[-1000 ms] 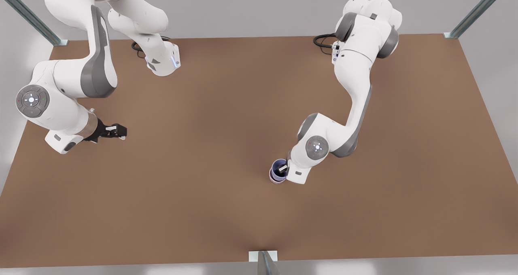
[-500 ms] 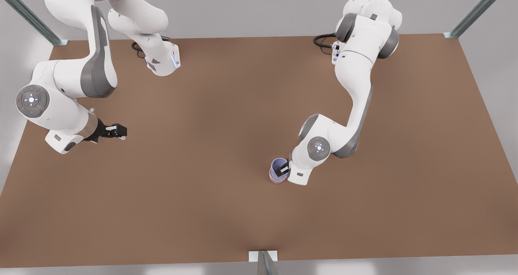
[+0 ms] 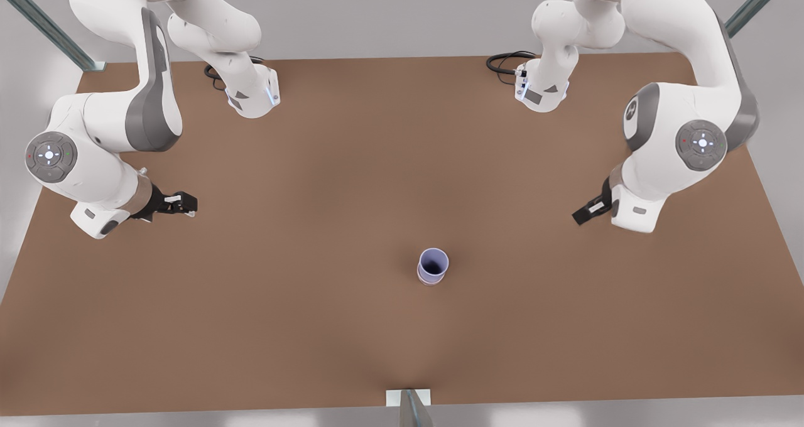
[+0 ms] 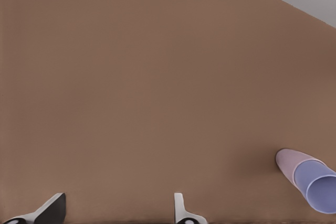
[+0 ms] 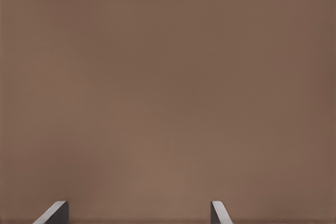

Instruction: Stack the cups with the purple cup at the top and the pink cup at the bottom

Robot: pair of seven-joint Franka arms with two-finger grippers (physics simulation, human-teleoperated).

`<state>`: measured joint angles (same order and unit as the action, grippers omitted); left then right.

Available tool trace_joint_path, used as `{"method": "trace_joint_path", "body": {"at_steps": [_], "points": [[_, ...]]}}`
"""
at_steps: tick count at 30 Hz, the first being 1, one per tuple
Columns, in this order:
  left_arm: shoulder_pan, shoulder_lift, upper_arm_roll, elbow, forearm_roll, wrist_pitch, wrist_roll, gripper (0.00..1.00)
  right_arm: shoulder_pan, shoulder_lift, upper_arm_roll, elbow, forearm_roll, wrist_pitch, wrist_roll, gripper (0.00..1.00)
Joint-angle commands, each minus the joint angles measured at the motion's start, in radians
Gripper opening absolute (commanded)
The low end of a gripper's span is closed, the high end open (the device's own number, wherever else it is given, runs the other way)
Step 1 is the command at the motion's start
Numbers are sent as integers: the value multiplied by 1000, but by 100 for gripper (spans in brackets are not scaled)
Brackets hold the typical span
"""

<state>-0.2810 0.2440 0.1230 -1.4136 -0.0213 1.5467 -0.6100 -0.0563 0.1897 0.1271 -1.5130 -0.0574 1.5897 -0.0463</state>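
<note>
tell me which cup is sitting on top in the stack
The purple cup, bluish-lavender with its open mouth up, sits nested in the pink cup, whose mauve wall shows beneath it.

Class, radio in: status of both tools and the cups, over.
Purple cup nested upright in pink cup. Left tool open, apart from them. Right tool open above table. Nothing in the way.

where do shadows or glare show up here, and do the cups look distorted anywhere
Front view: soft, even light, only a faint shadow around the cups on the table, no glare. Left wrist view: the pink cup and purple cup look stretched and slanted. Right wrist view: flat brown table, mild shading, no cast shadows.
</note>
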Motion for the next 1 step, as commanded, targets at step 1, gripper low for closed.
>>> {"method": "trace_joint_path", "body": {"at_steps": [1], "points": [[0,-14,-3,-11,26,-53,644,100,1,-1,0,0,1,0,-1,100]]}}
